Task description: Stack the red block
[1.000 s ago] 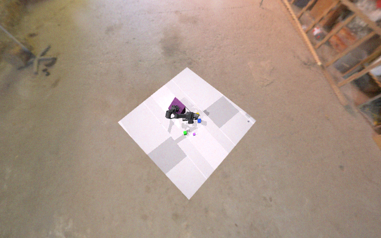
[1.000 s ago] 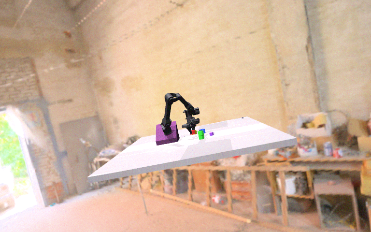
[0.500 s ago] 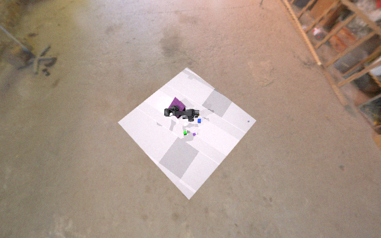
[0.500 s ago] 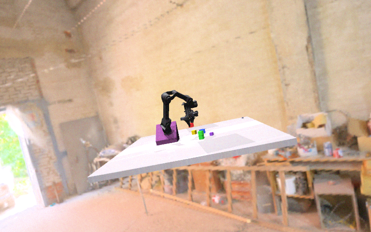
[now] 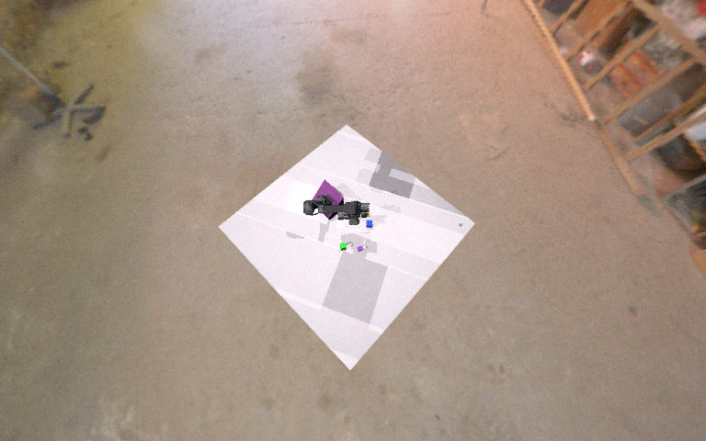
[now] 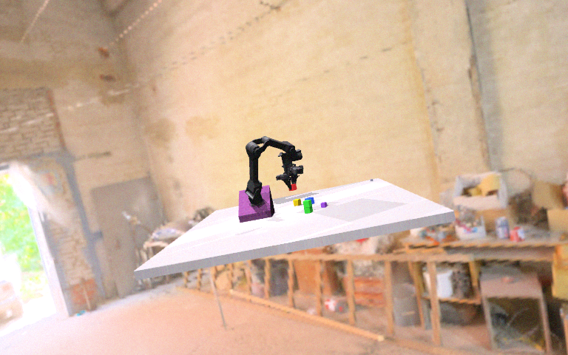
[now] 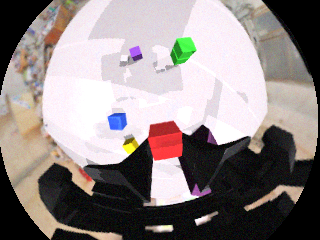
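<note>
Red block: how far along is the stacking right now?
Done: the gripper is shut on the red block and holds it above the table, seen in the exterior view. In hand: carrying it. Left: bring it over the green tower, which stands upright with nothing on top, set it down and release.

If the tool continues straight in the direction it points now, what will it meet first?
The tool, shut on the red block, points down at the white table. Below it lies bare table, it seems; the yellow block sits close beside that line. The green tower stands further off. Depth is uncertain.
</note>
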Available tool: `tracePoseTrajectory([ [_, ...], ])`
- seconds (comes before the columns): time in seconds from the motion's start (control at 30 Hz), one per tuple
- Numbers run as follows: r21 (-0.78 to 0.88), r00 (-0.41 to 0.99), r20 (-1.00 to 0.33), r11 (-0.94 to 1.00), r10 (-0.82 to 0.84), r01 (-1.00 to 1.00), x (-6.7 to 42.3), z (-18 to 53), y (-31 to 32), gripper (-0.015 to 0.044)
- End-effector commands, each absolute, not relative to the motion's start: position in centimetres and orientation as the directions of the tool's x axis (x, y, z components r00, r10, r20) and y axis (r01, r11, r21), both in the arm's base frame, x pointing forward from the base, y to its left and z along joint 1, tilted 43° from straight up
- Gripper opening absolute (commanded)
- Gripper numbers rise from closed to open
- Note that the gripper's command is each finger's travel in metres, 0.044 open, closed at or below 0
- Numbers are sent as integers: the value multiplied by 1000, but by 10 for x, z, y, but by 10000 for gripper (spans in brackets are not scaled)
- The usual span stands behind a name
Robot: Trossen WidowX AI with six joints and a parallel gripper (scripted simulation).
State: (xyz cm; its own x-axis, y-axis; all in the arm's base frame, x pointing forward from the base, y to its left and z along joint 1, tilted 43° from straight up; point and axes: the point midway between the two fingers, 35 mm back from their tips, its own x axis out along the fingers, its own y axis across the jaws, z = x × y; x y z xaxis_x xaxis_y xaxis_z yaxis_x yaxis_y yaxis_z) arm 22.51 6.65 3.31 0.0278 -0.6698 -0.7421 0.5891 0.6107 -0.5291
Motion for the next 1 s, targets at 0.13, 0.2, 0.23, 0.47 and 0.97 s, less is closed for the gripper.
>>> tracePoseTrajectory([
  [0.13,-515,32,-754,622,-656,590,255,58,46,0],
  [0.2,-514,34,-755,623,-654,589,263,66,39,0],
  [0.23,-513,34,-756,624,-654,589,266,70,35,0],
  [0.47,-513,37,-754,623,-656,591,288,98,5,0],
  [0.97,-529,34,-735,603,-678,597,305,143,-50,0],
])
